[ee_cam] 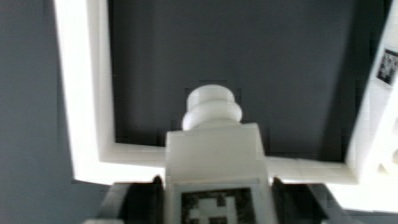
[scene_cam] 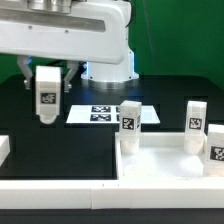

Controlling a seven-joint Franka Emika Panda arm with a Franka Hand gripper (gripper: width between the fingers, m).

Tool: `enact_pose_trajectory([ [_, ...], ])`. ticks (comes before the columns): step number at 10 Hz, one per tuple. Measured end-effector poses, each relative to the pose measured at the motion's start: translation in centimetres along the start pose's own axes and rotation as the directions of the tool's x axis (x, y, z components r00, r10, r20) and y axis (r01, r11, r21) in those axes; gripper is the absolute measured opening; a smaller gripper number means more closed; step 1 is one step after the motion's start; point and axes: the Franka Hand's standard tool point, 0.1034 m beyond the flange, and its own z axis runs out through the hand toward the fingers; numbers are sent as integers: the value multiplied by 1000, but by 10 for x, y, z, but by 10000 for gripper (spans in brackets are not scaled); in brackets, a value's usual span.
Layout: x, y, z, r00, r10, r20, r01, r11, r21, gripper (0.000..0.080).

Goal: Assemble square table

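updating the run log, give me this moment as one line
claw: shut on leg, held above table | tabletop: three legs standing in it | marker board: flat behind

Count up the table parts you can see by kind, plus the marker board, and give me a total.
Square top: 1
White legs: 4 (one held in the gripper at; three standing on the square top at)
Marker board: 1
Total: 6

The gripper (scene_cam: 46,80) holds a white leg (scene_cam: 46,97) upright above the table (scene_cam: 40,135), well apart from the tabletop (scene_cam: 165,160) with three legs standing on it.
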Motion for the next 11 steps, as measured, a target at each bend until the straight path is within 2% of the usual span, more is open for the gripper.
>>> enact_pose_trajectory([
  [2, 16, -38, -1, 991, 45, -125, -42, 999, 22, 281],
  [3, 17, -39, -2, 979, 49, -199, -48, 999, 11, 281],
  [4, 13, -30, -1, 970, 30, -242, -36, 999, -17, 281],
  [7, 11, -31, 0, 971, 30, -236, -35, 999, -16, 281],
  [8, 10, -24, 1, 971, 34, -235, -39, 999, -16, 281],
  [9, 8, -27, 4, 971, 45, -235, -48, 999, -5, 281],
  [10, 8, -43, 12, 967, 42, -253, -42, 999, 4, 281],
  [11, 8, -62, 23, 966, 70, -249, -65, 997, 28, 281],
])
